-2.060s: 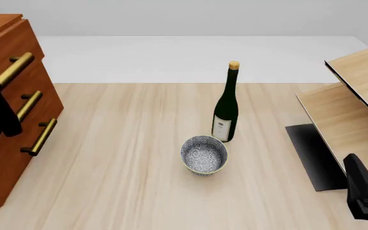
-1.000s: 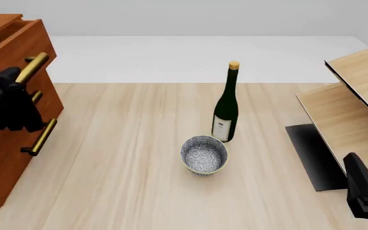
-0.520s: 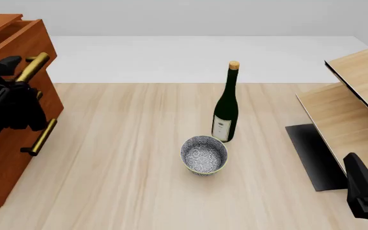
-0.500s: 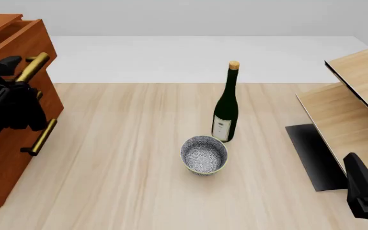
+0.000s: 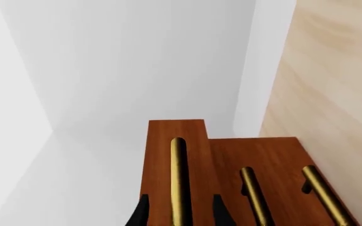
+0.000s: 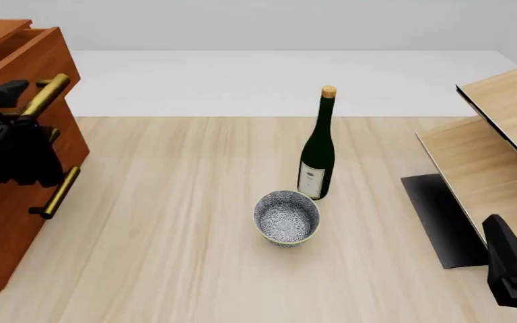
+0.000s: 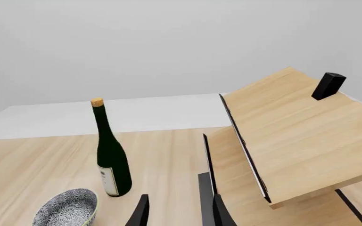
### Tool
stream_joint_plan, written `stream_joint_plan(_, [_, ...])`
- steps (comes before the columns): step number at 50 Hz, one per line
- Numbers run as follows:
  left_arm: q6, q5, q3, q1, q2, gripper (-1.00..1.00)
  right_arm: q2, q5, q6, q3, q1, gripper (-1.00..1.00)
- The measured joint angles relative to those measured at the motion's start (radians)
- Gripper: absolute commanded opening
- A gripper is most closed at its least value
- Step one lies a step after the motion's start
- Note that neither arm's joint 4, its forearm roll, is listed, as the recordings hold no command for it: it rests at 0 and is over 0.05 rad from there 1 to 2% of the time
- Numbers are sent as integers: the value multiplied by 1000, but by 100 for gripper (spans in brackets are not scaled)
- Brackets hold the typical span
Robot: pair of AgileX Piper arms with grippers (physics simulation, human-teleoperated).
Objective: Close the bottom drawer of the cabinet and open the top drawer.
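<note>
A: Starting at the left, what is the left gripper [image 6: 27,116] doing?

B: It sits at the cabinet [image 6: 7,222] front, and in the left wrist view its fingers [image 5: 141,213] stand narrowly apart on either side of the top drawer [image 5: 176,155]'s brass handle [image 5: 179,183]. Whether they actually pinch the bar, I cannot tell.

A: And the drawers?

B: The top drawer juts out past the two below; the bottom drawer [image 6: 21,232] lies flush beneath the gripper.

A: What could go wrong?

B: I'd judge a loose hold would slip off the bar, and a pull off the slide line could bind the drawer.

A: Which way does it point?

B: The handle's long axis runs along the fingers' line of sight; the drawer front faces the bottle [image 6: 318,149] and bowl [image 6: 287,217], well to the gripper's right. The right gripper [image 7: 176,212], slightly parted and empty, waits by the pale wood panels [image 6: 501,141].
</note>
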Motion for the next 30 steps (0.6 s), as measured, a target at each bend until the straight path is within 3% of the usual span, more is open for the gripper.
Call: stream_joint_plan(30, [-47,46,-28,-45,-1,100,13,-10,10,-1,-5,100])
